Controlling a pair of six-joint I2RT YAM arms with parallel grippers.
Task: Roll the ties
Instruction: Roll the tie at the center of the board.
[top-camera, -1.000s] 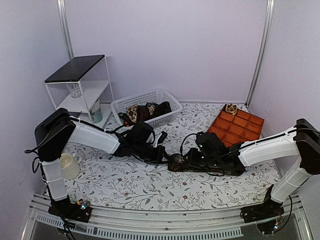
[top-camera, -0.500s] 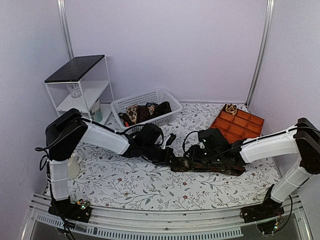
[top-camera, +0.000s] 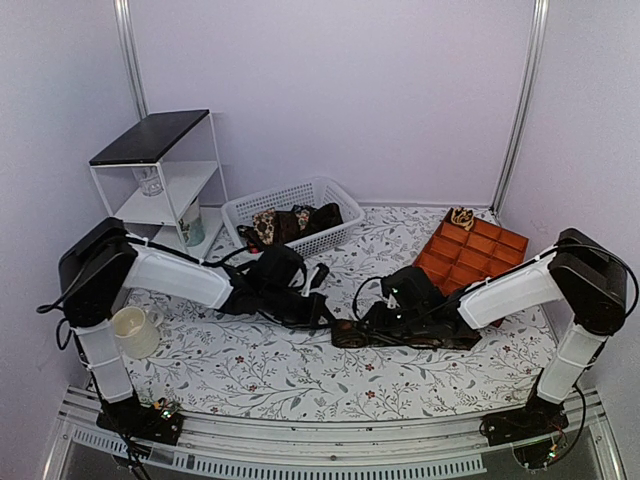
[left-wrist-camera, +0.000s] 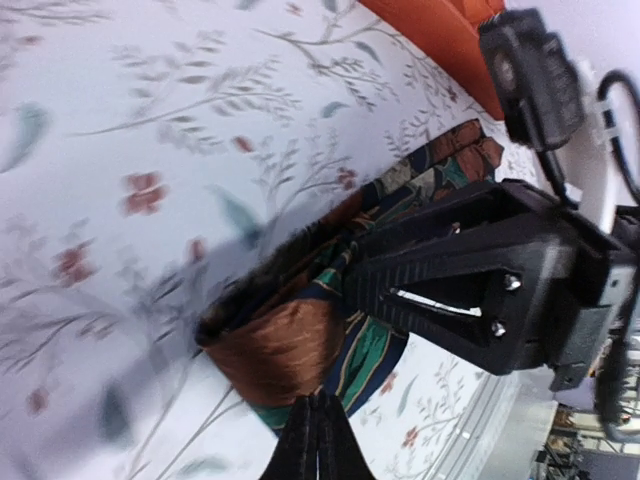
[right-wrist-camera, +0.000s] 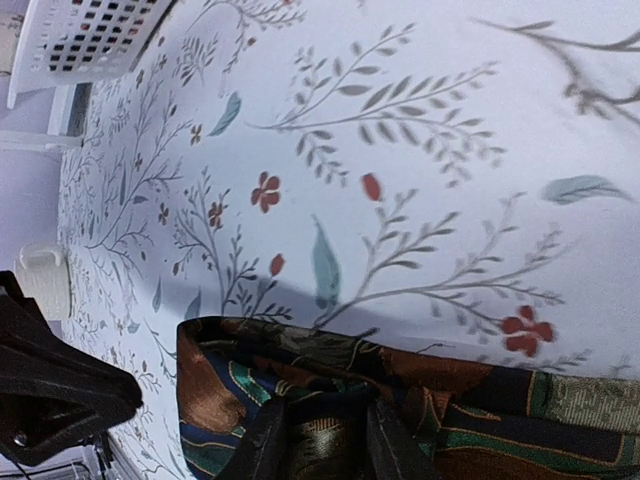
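Tie — pinched in right hand.

No readable text, label, brand, number or sign in any view.

White arms, black joints, cables; screw-studded black right hand

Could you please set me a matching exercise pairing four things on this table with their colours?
Things:
1. basket
2. tray
3. cup
4. tie

Colours:
a. orange
b. brown and green
c. white
d. cream

Pairs: 1-c, 2-a, 3-d, 4-b
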